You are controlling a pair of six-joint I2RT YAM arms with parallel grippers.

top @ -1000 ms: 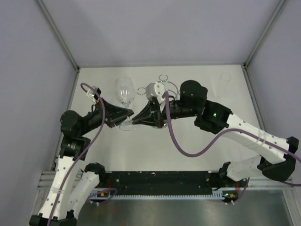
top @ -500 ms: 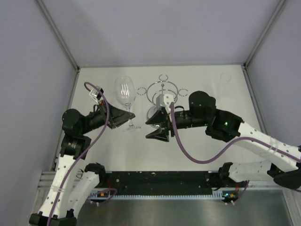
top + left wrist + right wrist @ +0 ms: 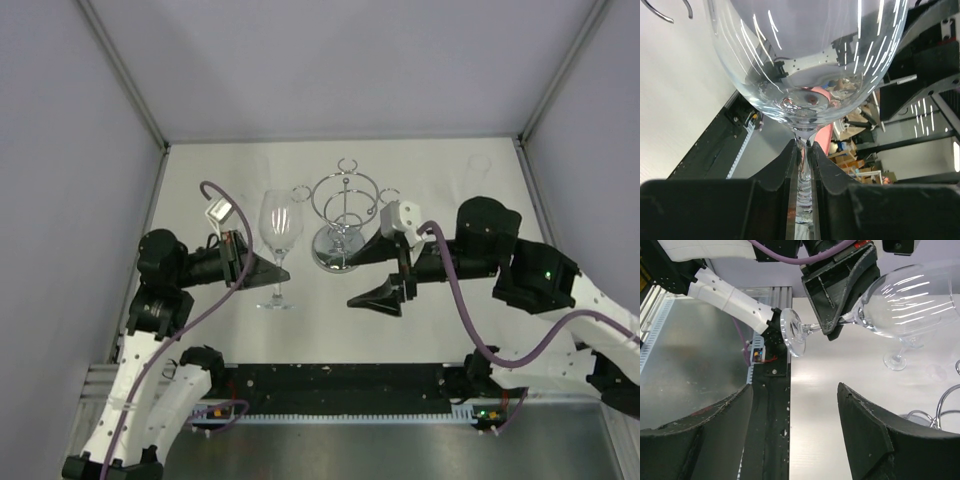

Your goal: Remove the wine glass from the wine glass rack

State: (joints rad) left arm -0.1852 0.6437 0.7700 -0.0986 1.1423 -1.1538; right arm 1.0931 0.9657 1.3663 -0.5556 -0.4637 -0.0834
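Wine glass (image 3: pixel 280 225) off the wine glass rack (image 3: pixel 343 215) and held in the air just to its left, apart from the wire loops. In the top view its long axis is running near-to-far much like the rack's post, but the glass is lying about level, with the bowl farthest from my bases and the foot nearest them. The foot is not touching the table (image 3: pixel 440 320). My left gripper (image 3: pixel 266 268) is clamping the stem just below the bowl. The left wrist view shows both black fingers (image 3: pixel 790 165) pressing against the thin stem with no gap on either side and the bowl (image 3: pixel 805 60) filling the frame above them. My right wrist view shows the same grip from the other side, with the glass (image 3: pixel 910 305) lying across the frame, foot to the left, and the left gripper (image 3: pixel 832 325) pinching the stem. My right gripper (image 3: pixel 372 275) is hanging in front of the rack's mirrored base, jaws spread wide and holding nothing. Compared with a second ago, when its fingers were meeting my left gripper at the stem, my right arm is now pulled back to the right, well apart from the glass. The rack, then partly covered by it, is showing whole. The glass is held slightly nearer and further right.
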